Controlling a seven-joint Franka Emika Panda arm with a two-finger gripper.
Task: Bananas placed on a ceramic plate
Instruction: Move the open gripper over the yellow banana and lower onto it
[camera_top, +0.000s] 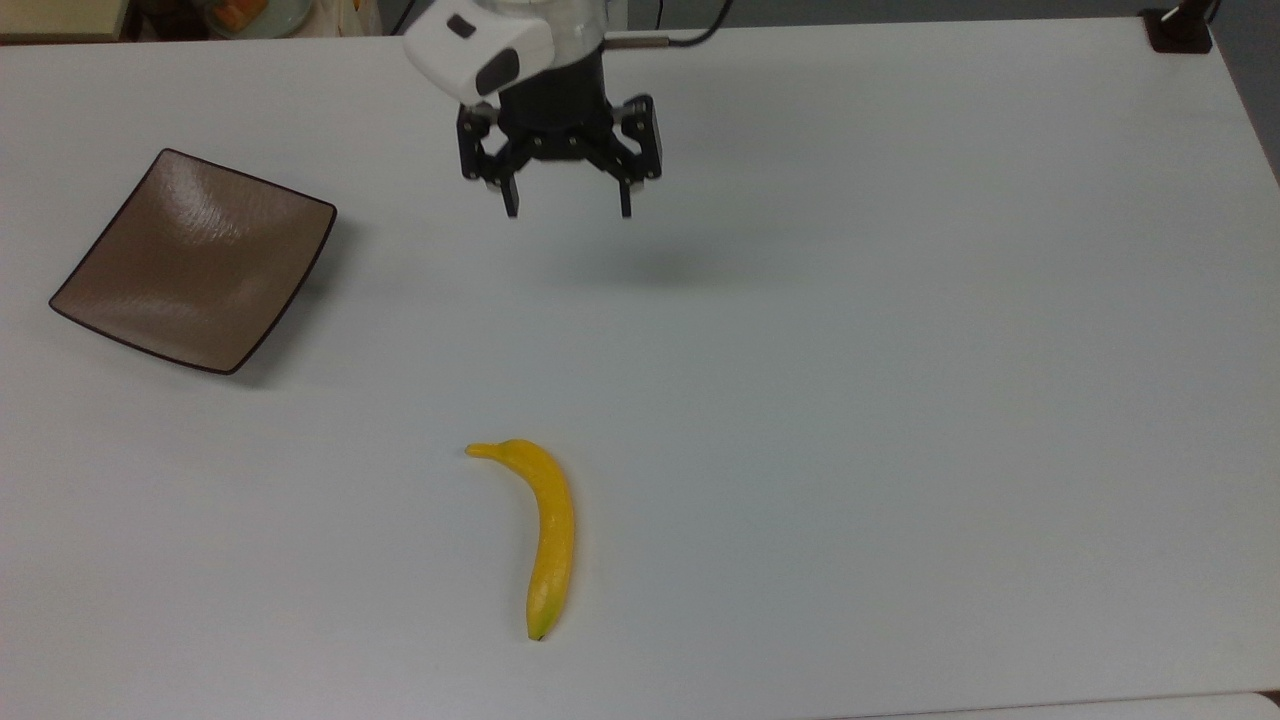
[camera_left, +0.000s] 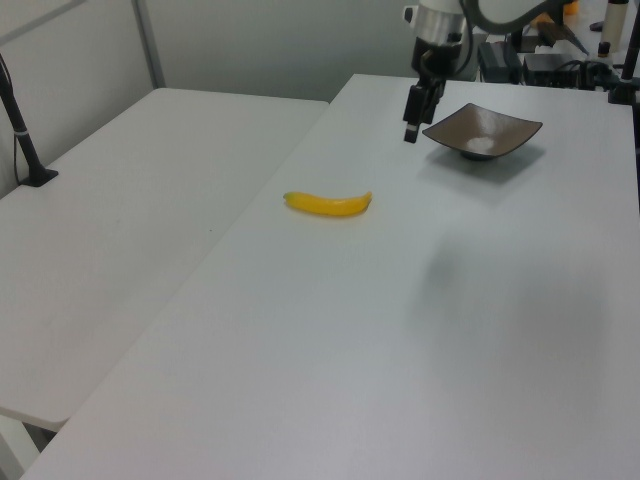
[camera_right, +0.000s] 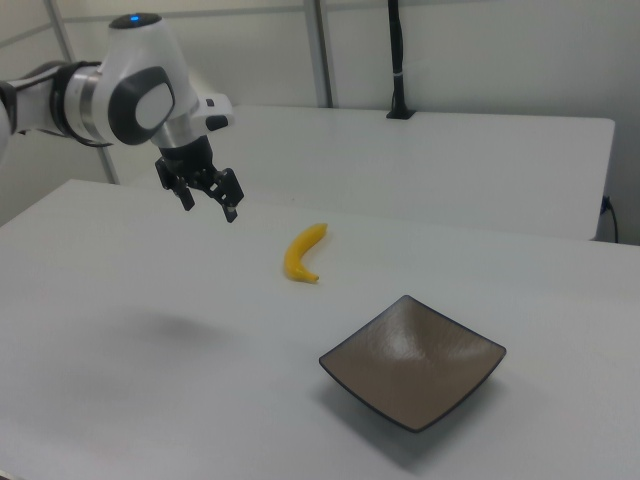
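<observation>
**None of the placing done: banana lying on the table, plate bare**

Nothing carried yet: gripper (camera_top: 568, 212) hanging in the air with fingers spread wide and holding nothing, pointing down at the white table (camera_top: 900, 350). Lying flat toward 6 o'clock of the gripper in the top view, well apart from it, the banana (camera_top: 545, 535), stem end up the frame and greenish tip down. Sitting toward 9 o'clock of the gripper in the top view, the ceramic plate (camera_top: 195, 258), with nothing on it. Remaining, by judgement: reaching the fruit, closing on it, lifting, carrying to the plate, releasing.

Offering plenty of open tabletop between gripper, fruit and plate, with nothing standing in the way. Lying nearer the table's lower edge in the top view, the banana, though not at it. Resting near the top view's left border, the ceramic plate, so keeping the drop toward its middle seeming wise
</observation>
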